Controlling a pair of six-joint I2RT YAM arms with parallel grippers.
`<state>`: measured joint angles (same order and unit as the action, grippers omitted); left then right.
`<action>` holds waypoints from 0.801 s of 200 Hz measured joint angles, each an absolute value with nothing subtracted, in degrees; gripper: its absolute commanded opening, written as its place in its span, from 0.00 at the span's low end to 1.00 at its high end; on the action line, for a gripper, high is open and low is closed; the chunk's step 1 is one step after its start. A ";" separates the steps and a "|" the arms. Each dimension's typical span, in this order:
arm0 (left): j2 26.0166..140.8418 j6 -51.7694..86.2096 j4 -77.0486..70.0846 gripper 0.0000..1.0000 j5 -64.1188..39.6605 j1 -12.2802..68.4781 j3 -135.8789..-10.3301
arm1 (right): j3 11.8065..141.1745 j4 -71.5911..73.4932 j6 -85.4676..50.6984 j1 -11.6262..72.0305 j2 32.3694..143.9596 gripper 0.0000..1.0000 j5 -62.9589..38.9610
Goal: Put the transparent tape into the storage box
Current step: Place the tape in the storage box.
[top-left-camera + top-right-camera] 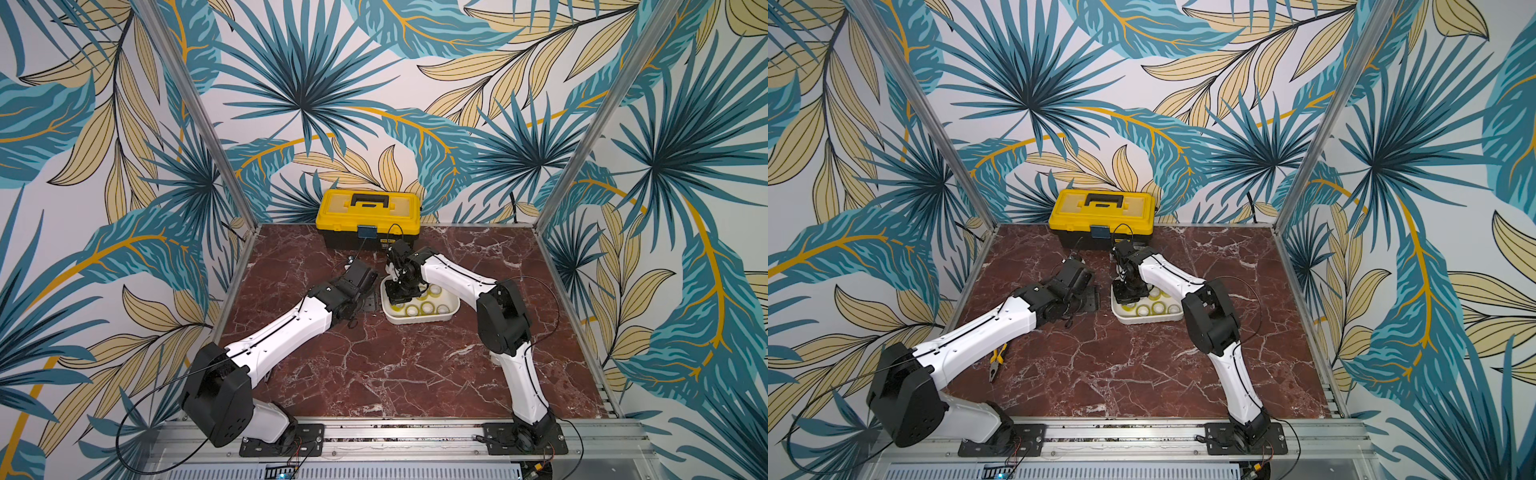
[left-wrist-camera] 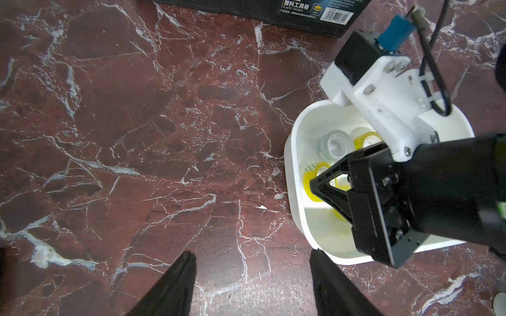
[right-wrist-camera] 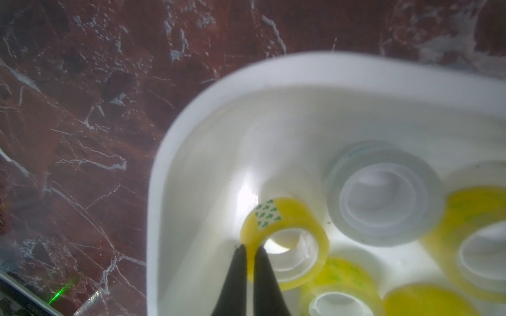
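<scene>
Several rolls of transparent tape (image 3: 383, 197) lie inside the storage box (image 3: 191, 115), and the right pincer (image 3: 251, 247) is closed on the wall of a further yellow roll (image 3: 290, 216), held right at its tips within the box near a rounded corner (whether it touches the floor cannot be told). Its core hole faces back up the pincer, so opening looks like all that is needed, while the left pincer (image 2: 252, 253) stands open and empty over the table (image 2: 137, 136) just outside the box.

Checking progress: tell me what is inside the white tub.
Several rolls of transparent tape lie in the storage box, one paler. The right gripper reaches in, shut on a roll's wall. It hides part of the floor in both top views, so no full count.
</scene>
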<state>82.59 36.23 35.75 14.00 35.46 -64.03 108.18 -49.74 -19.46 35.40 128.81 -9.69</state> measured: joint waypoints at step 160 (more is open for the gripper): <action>82.63 36.23 35.68 0.71 13.41 35.44 -64.03 | 106.59 -48.84 -19.31 35.29 128.81 0.26 -6.50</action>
<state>82.63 36.23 35.68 13.41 35.44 -64.03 106.59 -48.84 -19.31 35.29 128.81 -6.50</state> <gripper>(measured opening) 0.709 0.238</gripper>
